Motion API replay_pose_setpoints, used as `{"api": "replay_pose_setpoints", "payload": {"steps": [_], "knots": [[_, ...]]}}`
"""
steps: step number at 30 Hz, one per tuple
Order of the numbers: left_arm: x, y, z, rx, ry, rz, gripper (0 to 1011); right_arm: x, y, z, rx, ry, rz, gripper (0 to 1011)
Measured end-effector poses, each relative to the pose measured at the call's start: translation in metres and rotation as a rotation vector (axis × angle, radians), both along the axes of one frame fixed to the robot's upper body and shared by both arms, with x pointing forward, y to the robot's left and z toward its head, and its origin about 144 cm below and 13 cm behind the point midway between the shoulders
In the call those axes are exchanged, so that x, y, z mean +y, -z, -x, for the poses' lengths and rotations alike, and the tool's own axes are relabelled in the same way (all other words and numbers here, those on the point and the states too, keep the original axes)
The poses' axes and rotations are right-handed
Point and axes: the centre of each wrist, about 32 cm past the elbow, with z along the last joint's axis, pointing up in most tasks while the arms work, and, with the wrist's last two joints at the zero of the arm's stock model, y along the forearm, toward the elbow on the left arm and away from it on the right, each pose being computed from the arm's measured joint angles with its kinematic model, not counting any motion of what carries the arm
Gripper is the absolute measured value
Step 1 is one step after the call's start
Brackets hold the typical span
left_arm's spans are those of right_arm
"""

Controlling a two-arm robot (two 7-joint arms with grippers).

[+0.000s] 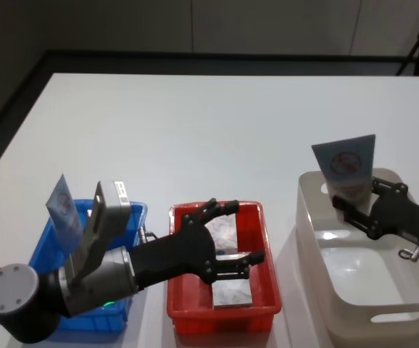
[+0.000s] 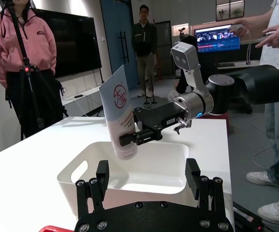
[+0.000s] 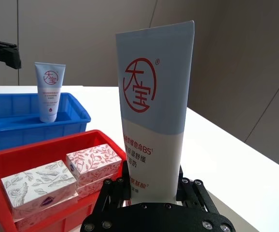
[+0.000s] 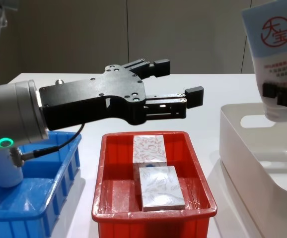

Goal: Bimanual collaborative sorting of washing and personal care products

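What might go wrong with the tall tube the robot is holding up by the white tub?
The right gripper pinches the tube only near its cap end, so it might tilt or slip. It hangs close to the rim of the white bin, so a drop could hit the edge and fall outside. The left gripper, jaws open, hovers over the boxes in the red bin and might knock one going down.

Before me is a white table (image 1: 217, 130). Near its front edge three plastic bins stand in a row: a blue bin (image 4: 34, 223) on my left, a red bin (image 4: 153, 223) in the middle, a white bin (image 4: 243, 148) with handle cut-outs on my right.
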Motion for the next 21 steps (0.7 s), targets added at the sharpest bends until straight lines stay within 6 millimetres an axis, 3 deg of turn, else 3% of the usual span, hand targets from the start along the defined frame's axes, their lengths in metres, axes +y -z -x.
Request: {"api": "replay_pose_setpoints", "payload": {"steps": [21], "knots": [[0.0, 0.0, 0.0, 0.0, 0.0, 0.0, 1002, -0.004, 0.009, -0.013, 0.031, 0.121, 0.012, 482]]}}
